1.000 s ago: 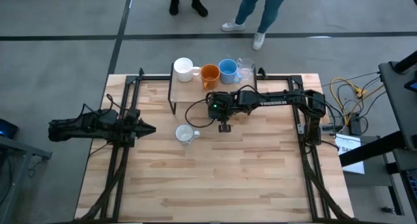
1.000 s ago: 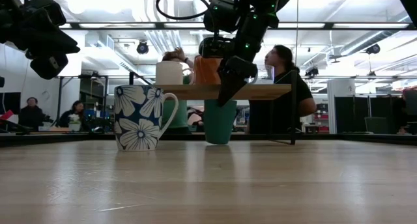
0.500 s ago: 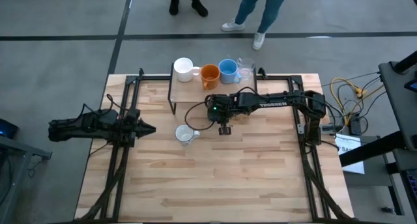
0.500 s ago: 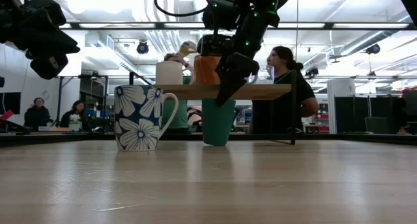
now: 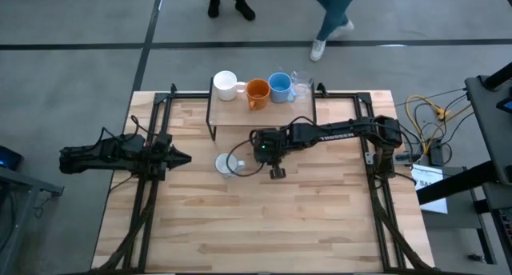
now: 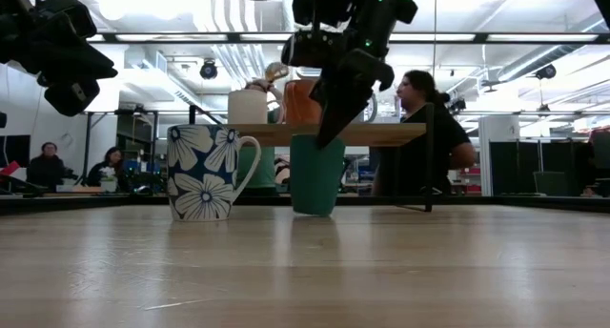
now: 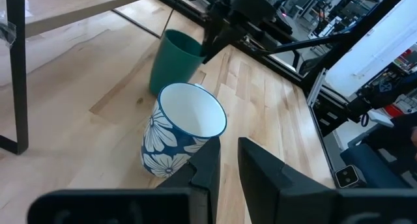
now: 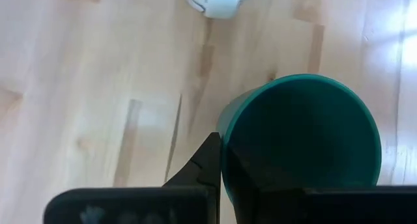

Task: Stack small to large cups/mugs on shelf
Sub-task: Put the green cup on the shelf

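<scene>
1. Four cups stand on the shelf (image 5: pixel 240 115): white mug (image 5: pixel 225 85), orange mug (image 5: pixel 257 91), light blue mug (image 5: pixel 279 85), clear glass (image 5: pixel 301 86).
2. Right gripper (image 8: pixel 221 160) pinches the dark green cup's (image 6: pixel 315 174) rim, in front of the shelf beside the flower-patterned mug (image 6: pixel 202 173).
3. Left gripper (image 7: pixel 226 160) hangs at the table's left edge, fingers slightly apart, holding nothing.

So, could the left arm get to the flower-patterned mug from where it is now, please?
Probably yes: the patterned mug stands upright just ahead of the left end effector with bare table between; the green cup sits behind it.
</scene>
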Robot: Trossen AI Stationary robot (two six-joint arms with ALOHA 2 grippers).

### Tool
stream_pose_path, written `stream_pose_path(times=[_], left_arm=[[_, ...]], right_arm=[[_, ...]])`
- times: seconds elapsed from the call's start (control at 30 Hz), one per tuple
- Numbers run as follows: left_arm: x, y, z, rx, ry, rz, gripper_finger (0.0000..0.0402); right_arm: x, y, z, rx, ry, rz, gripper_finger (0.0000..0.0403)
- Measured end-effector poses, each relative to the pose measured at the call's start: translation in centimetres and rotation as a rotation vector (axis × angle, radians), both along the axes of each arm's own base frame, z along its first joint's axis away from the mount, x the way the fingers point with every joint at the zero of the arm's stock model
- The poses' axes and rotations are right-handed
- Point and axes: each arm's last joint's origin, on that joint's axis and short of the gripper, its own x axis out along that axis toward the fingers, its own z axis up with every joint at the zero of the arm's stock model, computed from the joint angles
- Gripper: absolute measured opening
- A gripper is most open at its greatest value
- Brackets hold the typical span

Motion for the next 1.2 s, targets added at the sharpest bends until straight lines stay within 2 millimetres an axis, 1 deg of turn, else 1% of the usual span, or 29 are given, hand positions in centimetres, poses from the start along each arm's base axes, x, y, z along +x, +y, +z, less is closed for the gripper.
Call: stream_pose_path(times=[0.07,0.37,0.63,0.83,1.03,1.2], left_arm=[[0.0,0.0,0.0,0.000,0.000,0.000,0.0040],[0.0,0.0,0.0,0.000,0.000,-0.001,0.0040],[0.0,0.0,0.0,-0.001,-0.001,-0.001,0.0040],[0.0,0.0,0.0,-0.002,-0.001,-0.001,0.0040],[0.0,0.0,0.0,-0.003,-0.001,-0.002,0.0040],[0.0,0.0,0.0,-0.004,-0.001,-0.004,0.0040]], right_arm=[[0.0,0.3,0.2,0.000,0.009,0.011,0.0009],[-0.1,0.5,1.5,0.016,0.034,0.023,0.0008],[0.6,1.0,3.5,0.017,-0.022,0.036,0.0008],[0.6,1.2,5.8,0.016,-0.027,0.053,0.0008],[0.3,1.4,8.9,0.035,-0.028,0.074,0.0008],[0.0,1.5,11.7,0.039,-0.064,0.075,0.0008]])
